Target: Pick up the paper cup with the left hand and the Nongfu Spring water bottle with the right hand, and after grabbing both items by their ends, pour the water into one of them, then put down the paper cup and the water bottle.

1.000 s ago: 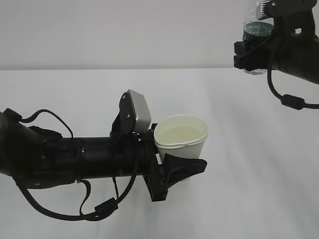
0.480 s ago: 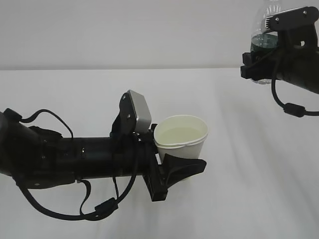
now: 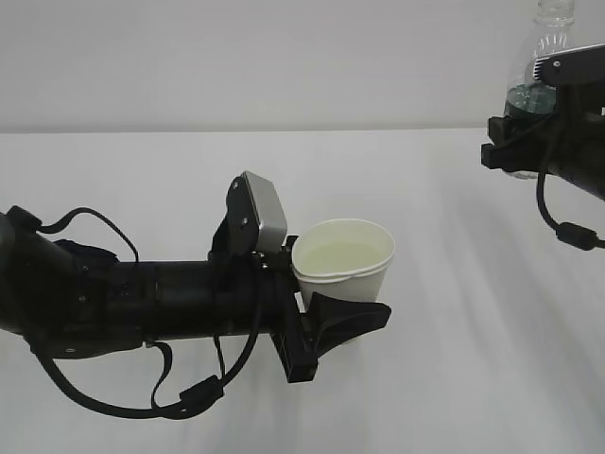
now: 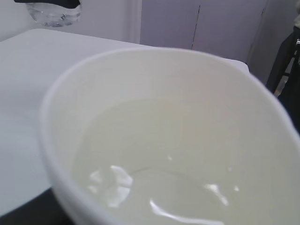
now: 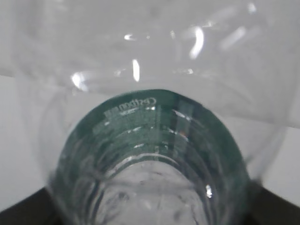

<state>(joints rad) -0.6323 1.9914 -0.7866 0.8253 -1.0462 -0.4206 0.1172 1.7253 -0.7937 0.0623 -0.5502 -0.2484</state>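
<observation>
Above the white counter (image 3: 454, 284), the left end effector (image 3: 342, 317) grips the paper cup (image 3: 343, 260) at its base; water (image 4: 154, 164) already sits inside, so pouring looks finished. The right end effector (image 3: 523, 156) clasps the Nongfu Spring water bottle (image 3: 539, 71), which has swung upright and moved rightward since earlier. Setting both down remains.

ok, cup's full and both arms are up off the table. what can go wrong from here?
1. The paper cup holds water fairly high and hangs above the table in the left hand's jaws near its base; a jerky descent or a squeeze could slosh it out.
2. The water bottle looks uncapped, so tilting it on the way down may spill leftovers.
</observation>
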